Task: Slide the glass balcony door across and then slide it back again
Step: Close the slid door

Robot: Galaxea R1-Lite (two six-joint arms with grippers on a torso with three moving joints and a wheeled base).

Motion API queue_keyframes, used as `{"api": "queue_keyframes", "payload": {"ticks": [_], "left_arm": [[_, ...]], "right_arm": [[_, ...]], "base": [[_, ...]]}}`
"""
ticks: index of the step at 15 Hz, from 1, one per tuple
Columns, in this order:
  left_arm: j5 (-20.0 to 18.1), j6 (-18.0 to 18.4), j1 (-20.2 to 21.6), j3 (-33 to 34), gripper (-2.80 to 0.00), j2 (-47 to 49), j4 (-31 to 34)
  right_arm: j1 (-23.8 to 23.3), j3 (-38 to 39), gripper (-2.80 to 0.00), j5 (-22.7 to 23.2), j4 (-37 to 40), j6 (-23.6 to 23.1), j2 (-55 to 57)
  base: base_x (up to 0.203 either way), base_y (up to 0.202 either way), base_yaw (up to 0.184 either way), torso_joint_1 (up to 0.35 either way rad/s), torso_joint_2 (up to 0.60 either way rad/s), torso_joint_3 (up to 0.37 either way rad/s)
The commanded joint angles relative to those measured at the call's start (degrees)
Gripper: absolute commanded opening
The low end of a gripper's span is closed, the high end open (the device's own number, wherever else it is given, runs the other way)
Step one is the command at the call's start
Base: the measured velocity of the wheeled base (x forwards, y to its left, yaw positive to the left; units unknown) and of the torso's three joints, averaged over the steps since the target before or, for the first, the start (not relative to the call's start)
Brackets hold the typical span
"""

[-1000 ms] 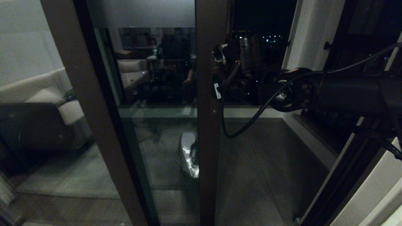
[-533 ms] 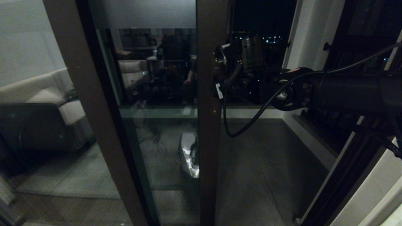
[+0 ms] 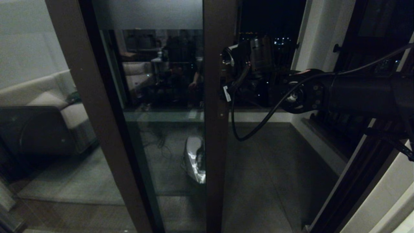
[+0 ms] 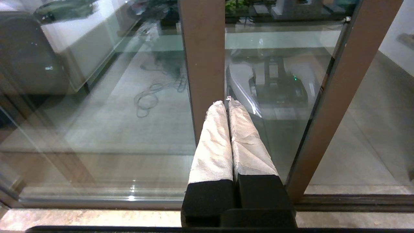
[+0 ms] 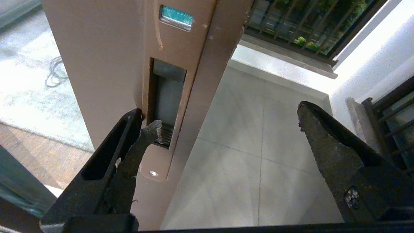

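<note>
The glass balcony door (image 3: 161,145) has a frosted top band and a dark brown stile (image 3: 215,129). My right arm reaches in from the right, and its gripper (image 3: 228,69) is at the stile's right edge, about chest height. In the right wrist view that gripper (image 5: 226,124) is open wide. One fingertip (image 5: 152,127) rests at the lower end of the slim recessed handle (image 5: 166,97); the other hangs over the balcony tiles. My left gripper (image 4: 226,103) is shut on nothing, low down and pointing at the door's glass (image 4: 284,129).
A pale sofa (image 3: 48,94) shows through the unmoving pane at left. Right of the stile is the open gap over the tiled balcony floor (image 5: 258,145), with a railing (image 5: 284,19) beyond. White wall (image 3: 310,38) and a dark barred window (image 3: 372,38) stand at right. The arm's cable (image 3: 239,129) loops down.
The door stile and my right gripper have both edged slightly to the right. The left arm has not moved.
</note>
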Motion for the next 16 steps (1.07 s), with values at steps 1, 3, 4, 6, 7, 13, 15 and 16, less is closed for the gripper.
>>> {"api": "queue_keyframes", "payload": {"ticks": [1, 3, 4, 6, 7, 13, 15, 16], "left_arm": [[0.0, 0.0, 0.0, 0.0, -2.8, 0.0, 0.0], [0.0, 0.0, 0.0, 0.0, -2.8, 0.0, 0.0], [0.0, 0.0, 0.0, 0.0, -2.8, 0.0, 0.0], [0.0, 0.0, 0.0, 0.0, -2.8, 0.0, 0.0], [0.0, 0.0, 0.0, 0.0, -2.8, 0.0, 0.0], [0.0, 0.0, 0.0, 0.0, -2.8, 0.0, 0.0], [0.0, 0.0, 0.0, 0.0, -2.8, 0.0, 0.0], [0.0, 0.0, 0.0, 0.0, -2.8, 0.0, 0.0]], "right_arm": [[-0.4, 0.2, 0.0, -0.4, 0.0, -0.1, -0.4], [-0.8, 0.3, 0.0, -0.4, 0.0, -0.1, -0.4], [-1.2, 0.3, 0.0, -0.4, 0.0, -0.2, -0.4], [-1.9, 0.6, 0.0, -0.4, 0.1, -0.5, -0.9], [-2.1, 1.2, 0.0, -0.4, 0.1, -0.5, -1.2], [-2.3, 2.4, 0.0, -0.4, 0.1, -1.5, -2.0], [-2.3, 3.4, 0.0, -0.4, 0.1, -1.9, -2.8], [-2.4, 3.8, 0.0, -0.4, 0.0, -2.2, -3.2]], "base": [[0.0, 0.0, 0.0, 0.0, 0.0, 0.0], [0.0, 0.0, 0.0, 0.0, 0.0, 0.0], [0.0, 0.0, 0.0, 0.0, 0.0, 0.0], [0.0, 0.0, 0.0, 0.0, 0.0, 0.0], [0.0, 0.0, 0.0, 0.0, 0.0, 0.0], [0.0, 0.0, 0.0, 0.0, 0.0, 0.0], [0.0, 0.0, 0.0, 0.0, 0.0, 0.0], [0.0, 0.0, 0.0, 0.0, 0.0, 0.0]]}}
